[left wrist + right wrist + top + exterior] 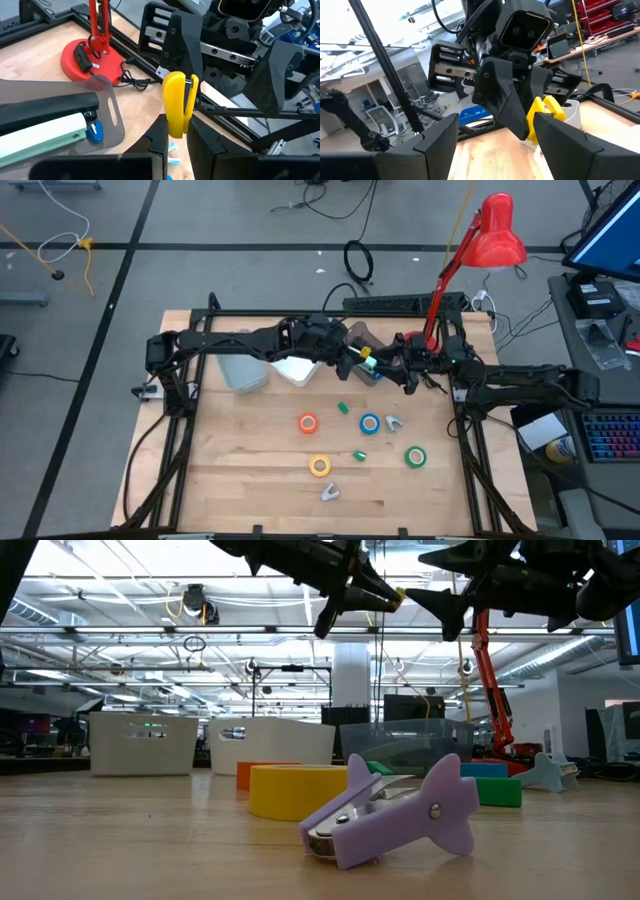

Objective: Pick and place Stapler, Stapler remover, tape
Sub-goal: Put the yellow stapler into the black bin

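Left gripper (362, 356) raised above the table's far middle, clamped on a yellow stapler (179, 102), right gripper (398, 366) facing it just beside, fingers spread, tape rolls (369, 423) lying nearer.

The bench (250, 480) is pale wood with visible plank lines. Both tools are black; the left tool (176, 131) grips a yellow stapler (176, 102). Tape rolls lie on the bench: orange (308, 422), blue (370, 423), yellow (319, 466) and green (415, 456), each with a pale centre. The staple remover (400, 815) is lilac with silver metal jaws. The desk lamp (495, 235) is red.
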You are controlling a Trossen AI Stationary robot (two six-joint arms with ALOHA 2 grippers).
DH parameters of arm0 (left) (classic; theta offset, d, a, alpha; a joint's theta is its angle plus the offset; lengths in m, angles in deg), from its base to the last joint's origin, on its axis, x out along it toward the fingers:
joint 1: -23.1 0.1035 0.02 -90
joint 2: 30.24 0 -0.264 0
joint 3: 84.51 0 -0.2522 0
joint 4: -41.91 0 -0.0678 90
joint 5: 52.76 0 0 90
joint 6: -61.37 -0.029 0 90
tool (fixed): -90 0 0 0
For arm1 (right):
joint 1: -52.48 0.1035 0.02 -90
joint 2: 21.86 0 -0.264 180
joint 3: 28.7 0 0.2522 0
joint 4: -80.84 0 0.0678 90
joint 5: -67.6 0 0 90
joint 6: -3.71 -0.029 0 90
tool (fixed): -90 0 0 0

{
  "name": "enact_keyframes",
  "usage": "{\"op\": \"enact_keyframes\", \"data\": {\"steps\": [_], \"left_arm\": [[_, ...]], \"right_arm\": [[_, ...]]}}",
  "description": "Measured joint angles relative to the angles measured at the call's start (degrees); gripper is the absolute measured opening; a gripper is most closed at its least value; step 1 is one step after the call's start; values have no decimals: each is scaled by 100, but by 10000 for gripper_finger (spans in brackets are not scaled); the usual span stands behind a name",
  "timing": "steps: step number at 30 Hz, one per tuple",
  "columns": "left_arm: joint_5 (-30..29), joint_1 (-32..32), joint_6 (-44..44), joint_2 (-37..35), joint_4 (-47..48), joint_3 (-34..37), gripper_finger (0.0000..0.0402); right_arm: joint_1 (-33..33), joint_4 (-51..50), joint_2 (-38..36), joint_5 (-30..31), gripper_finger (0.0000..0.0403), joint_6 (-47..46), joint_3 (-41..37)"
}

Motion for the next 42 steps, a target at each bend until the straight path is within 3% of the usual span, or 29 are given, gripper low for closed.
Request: {"op": "enact_keyframes", "data": {"steps": [8,18,42], "left_arm": [[-16,-59,78,-37,227,-4,46],[92,-114,-3,-141,164,-15,46],[-251,-241,-55,-133,-251,-17,46]], "right_arm": [[2,-74,-41,18,256,21,-7],[-12,-362,-404,463,256,274,-11],[3,257,254,421,256,-124,222]]}}
